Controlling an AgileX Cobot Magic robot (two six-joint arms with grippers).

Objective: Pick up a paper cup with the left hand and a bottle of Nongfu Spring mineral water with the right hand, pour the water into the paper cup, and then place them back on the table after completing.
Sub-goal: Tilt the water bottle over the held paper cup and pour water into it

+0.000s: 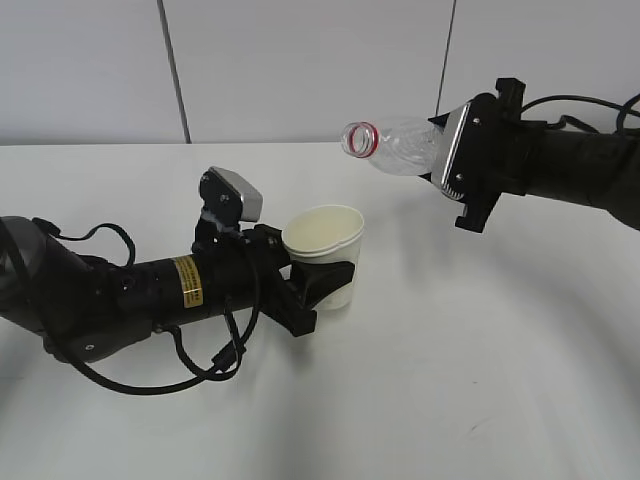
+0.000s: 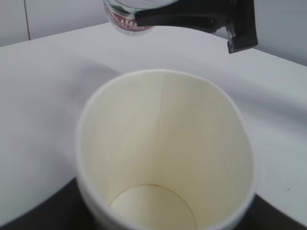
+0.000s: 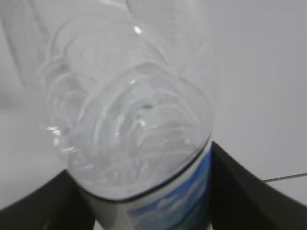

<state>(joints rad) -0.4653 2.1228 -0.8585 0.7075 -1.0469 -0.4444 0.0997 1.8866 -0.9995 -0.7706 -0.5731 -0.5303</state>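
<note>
While the left hand clamps the paper cup just above the desk, the right hand clamps the bottle, tipped mouth-first, up and right of it.
Left wrist view: the cup looks empty, thin and crushable, so hold its wall gently; right wrist view: the clear bottle looks light and slippery, best gripped at its label.

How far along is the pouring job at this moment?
Both pickups look done: the left gripper holds the paper cup, the right gripper holds the uncapped bottle tipped on its side. No stream is visible and the cup's inside looks dry. Pouring and setting both back on the table remain.
</note>
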